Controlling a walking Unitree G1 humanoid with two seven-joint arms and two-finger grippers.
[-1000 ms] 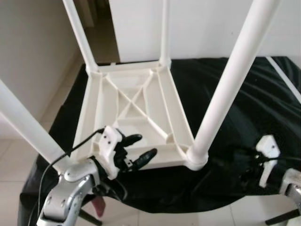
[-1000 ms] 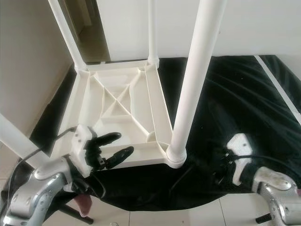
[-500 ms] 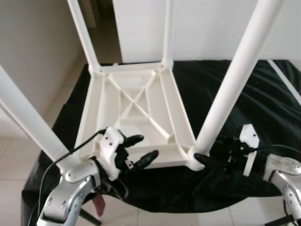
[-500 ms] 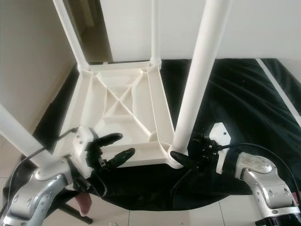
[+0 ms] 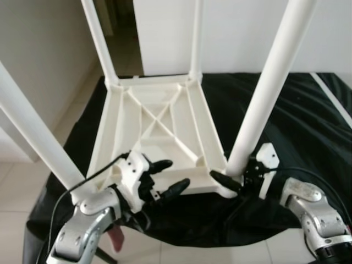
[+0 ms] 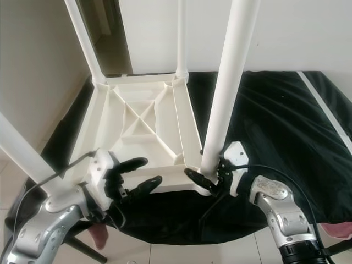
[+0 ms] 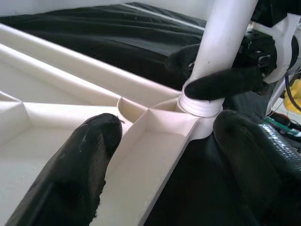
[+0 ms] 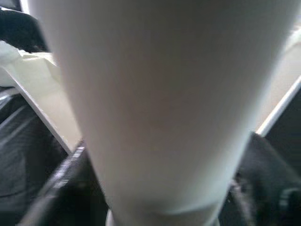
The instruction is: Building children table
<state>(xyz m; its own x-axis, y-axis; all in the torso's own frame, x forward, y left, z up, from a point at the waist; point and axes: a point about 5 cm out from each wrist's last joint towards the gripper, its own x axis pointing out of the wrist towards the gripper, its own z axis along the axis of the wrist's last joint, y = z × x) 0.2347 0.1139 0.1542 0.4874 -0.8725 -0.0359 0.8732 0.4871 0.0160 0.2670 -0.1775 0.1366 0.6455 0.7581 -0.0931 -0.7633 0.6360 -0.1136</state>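
Two black fingers of the right gripper (image 6: 206, 177), well off to the right a second ago, now clasp the near-right leg (image 6: 228, 82) at its socket on the upturned table (image 6: 137, 124), ready for tightening, while the left gripper (image 6: 137, 175) hovers spread over the near rim.

Soft, even daylight fills the head views; the white table frame (image 5: 159, 126) reads bright with little shadow, and the wall behind is nearly washed out. The black cloth (image 5: 308, 126) shows faint sheen on its folds. In the right wrist view the leg (image 8: 155, 103) sits so close to the right end effector (image 5: 231, 179) that it blurs completely, perhaps beyond focus range. The left wrist view has soft black fingers (image 7: 80, 174) in the foreground.
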